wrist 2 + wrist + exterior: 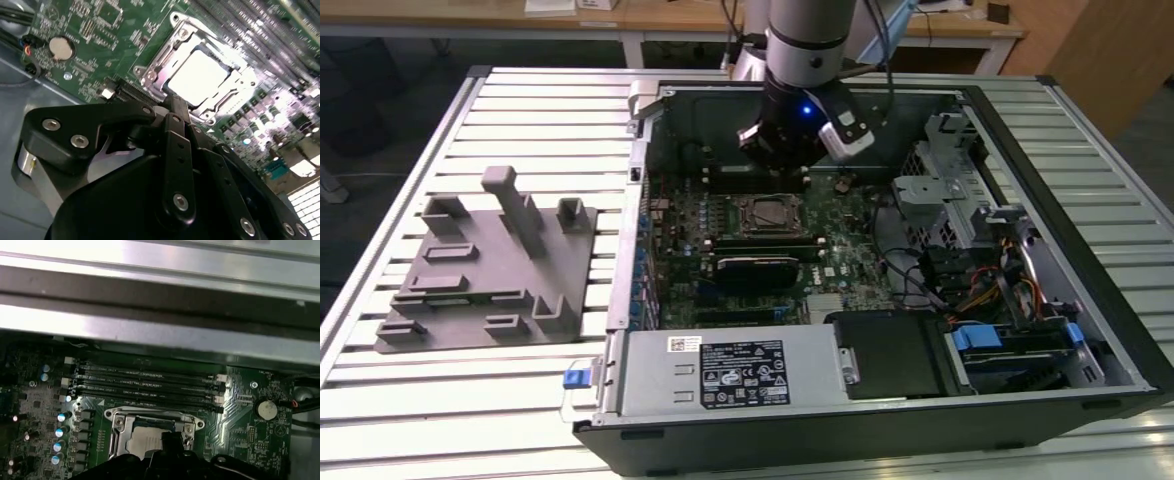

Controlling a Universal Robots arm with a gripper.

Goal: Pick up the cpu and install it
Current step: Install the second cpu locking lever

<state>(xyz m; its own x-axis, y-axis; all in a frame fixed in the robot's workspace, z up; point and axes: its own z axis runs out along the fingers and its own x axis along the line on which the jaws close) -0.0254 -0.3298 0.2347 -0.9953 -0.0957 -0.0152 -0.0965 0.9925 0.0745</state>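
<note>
At the exterior view's left, a grey plastic tray (487, 275) with upright posts lay flat on the slatted metal table (400, 400). Just to its right stood the open computer case (881, 270), lying on its side with the green motherboard (720, 240) facing up.

The cpu (200, 75) sat in the socket frame (767, 212) near the middle of the motherboard, well apart from the tray. It lay flat, metal top upward, its edges parallel to those of the frame. Being square, it showed no long axis. In the first wrist view the cpu (145, 440) lay just on the near side of the four memory slots (145, 385), with a round coin battery (264, 409) off to one side.

The arm (807, 40) hung above the far part of the case. The gripper (176, 112) hovered just beside the socket and held nothing. Its fingers were closed.
</note>
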